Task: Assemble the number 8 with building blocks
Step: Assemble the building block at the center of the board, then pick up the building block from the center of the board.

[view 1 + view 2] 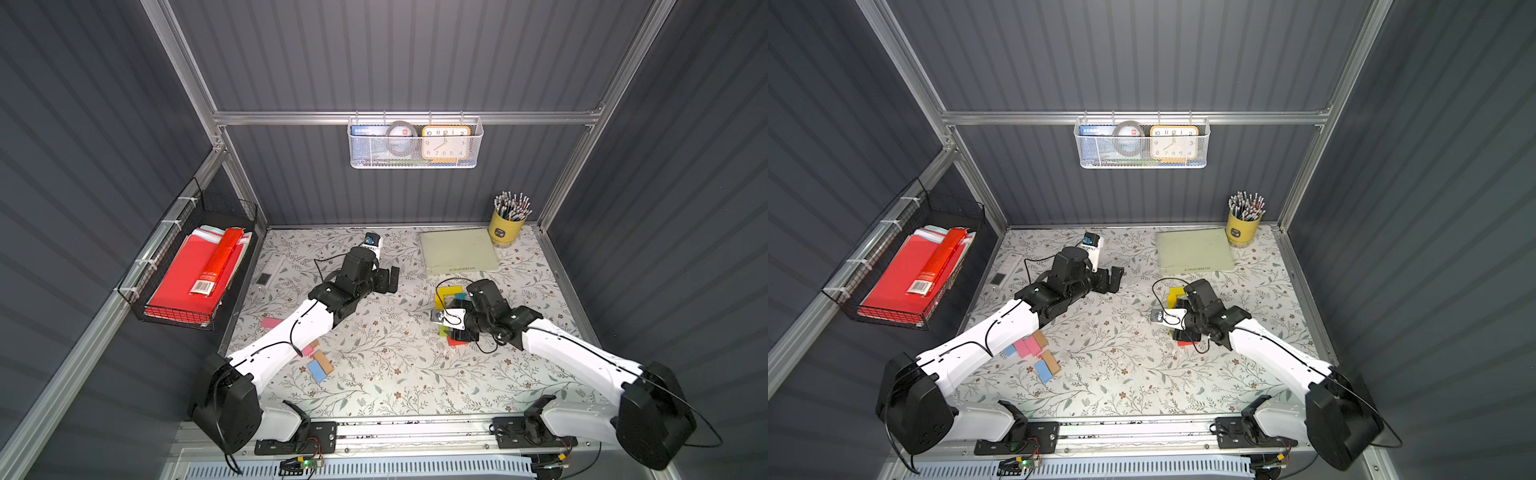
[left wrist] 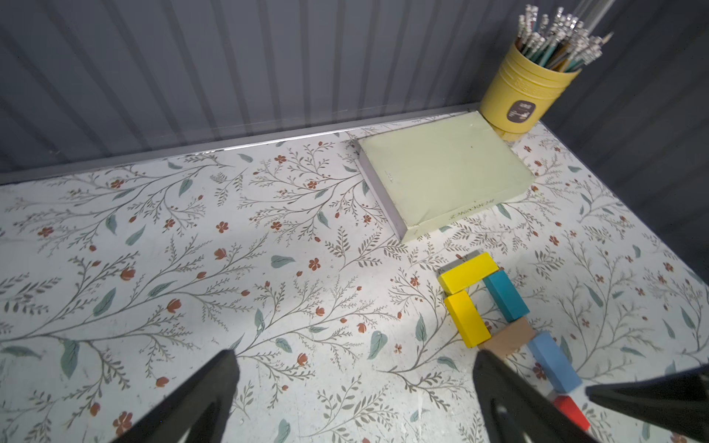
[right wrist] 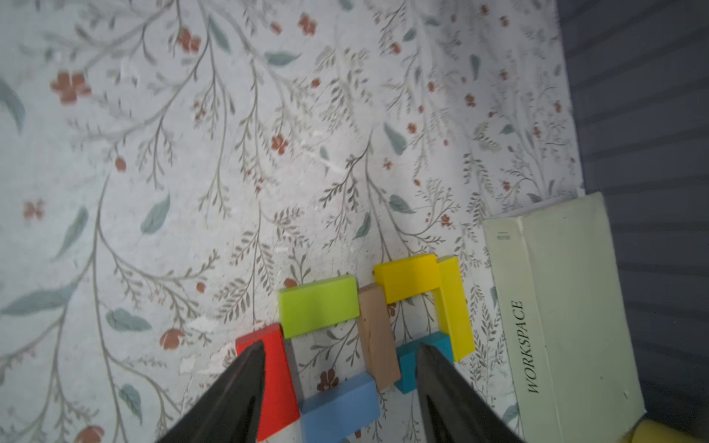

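"Right wrist view: any writing?"
"'WORKSPACE' on the pale green book (image 3: pixel 568 307). The building blocks (image 3: pixel 378 326) lie flat on the tabletop (image 3: pixel 192 153) just beside it, in two joined loops."
"And the claws?"
"The right claw (image 3: pixel 341 347) stands over the loop farther from the book, released, gripping nothing. The left claw (image 2: pixel 355 354), spread wide and empty, hovers near the book, its arm stretched forward."

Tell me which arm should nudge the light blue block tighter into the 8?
Right, probably. The right gripper hangs open over the light blue block, jaws either side of it. The left gripper is open over bare table, away from the 8.
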You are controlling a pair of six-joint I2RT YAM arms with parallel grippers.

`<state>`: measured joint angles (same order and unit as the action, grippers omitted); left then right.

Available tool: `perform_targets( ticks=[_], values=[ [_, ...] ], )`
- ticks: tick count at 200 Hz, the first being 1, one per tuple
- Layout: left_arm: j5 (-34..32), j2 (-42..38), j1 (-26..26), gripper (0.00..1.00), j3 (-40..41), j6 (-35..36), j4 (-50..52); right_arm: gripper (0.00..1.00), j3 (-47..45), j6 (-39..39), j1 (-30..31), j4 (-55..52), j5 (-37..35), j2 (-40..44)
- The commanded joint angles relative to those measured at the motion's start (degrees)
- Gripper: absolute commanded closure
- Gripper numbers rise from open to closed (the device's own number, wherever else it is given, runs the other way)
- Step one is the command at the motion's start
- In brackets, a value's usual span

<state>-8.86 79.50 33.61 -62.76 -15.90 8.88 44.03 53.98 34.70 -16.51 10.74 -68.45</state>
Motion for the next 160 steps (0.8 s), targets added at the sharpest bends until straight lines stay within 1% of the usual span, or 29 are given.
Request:
perform_targets(
  ticks=[1,8,20,34,40,52,62,81,90,105,121,134,160],
  values=[
    [-4.7,-2.3,-2.1,0.01,2.1,-8.1,2.4,0.27,-0.3,-15.4,-0.2,5.8,6.7,3.8],
    [-5.2,-2.9,-2.9,0.01,2.5,-10.0,3.2,0.25,-0.9,-18.7,-0.3,7.6,6.9,5.1],
    [-5.4,-3.9,-3.8,0.01,3.3,-12.1,4.4,0.17,-2.2,-24.5,-0.2,11.1,6.4,7.4],
    [-7.7,-4.8,-4.3,0.01,3.5,-14.0,6.8,0.12,-4.1,-31.3,-0.3,15.3,4.4,10.4],
    [-8.7,-5.2,-4.6,0.01,3.6,-14.9,7.9,0.10,-4.9,-34.1,-0.3,17.9,0.9,11.6],
    [-9.5,-6.0,-5.6,0.01,4.1,-16.9,9.6,0.07,-6.1,-38.1,-0.3,20.5,-2.0,13.4],
    [-9.2,-7.2,-6.5,0.01,5.0,-18.4,10.3,0.01,-6.8,-41.5,-0.3,21.7,-4.7,14.6],
    [-9.3,-9.1,-8.5,0.01,6.5,-22.1,12.0,0.01,-8.6,-52.9,-0.3,24.3,-14.2,15.2],
    [-9.3,-9.5,-9.6,0.01,7.0,-23.5,13.2,0.01,-8.8,-55.9,-0.4,23.6,-16.9,14.8],
    [-9.4,-9.6,-11.9,0.01,7.8,-26.0,15.7,0.01,-8.2,-55.0,-0.4,21.0,-16.0,13.9],
    [-8.1,-9.6,-15.2,0.01,8.9,-28.4,17.6,0.01,-7.9,-57.5,-0.4,20.1,-18.5,12.9],
    [-5.9,-9.6,-18.3,0.01,10.3,-29.5,18.1,0.02,-7.6,-59.5,-0.4,19.5,-16.3,12.5],
    [-0.9,-8.6,-24.5,0.04,13.0,-30.2,18.8,0.03,-8.5,-60.9,-0.4,23.1,-9.6,11.0]
  ],
)
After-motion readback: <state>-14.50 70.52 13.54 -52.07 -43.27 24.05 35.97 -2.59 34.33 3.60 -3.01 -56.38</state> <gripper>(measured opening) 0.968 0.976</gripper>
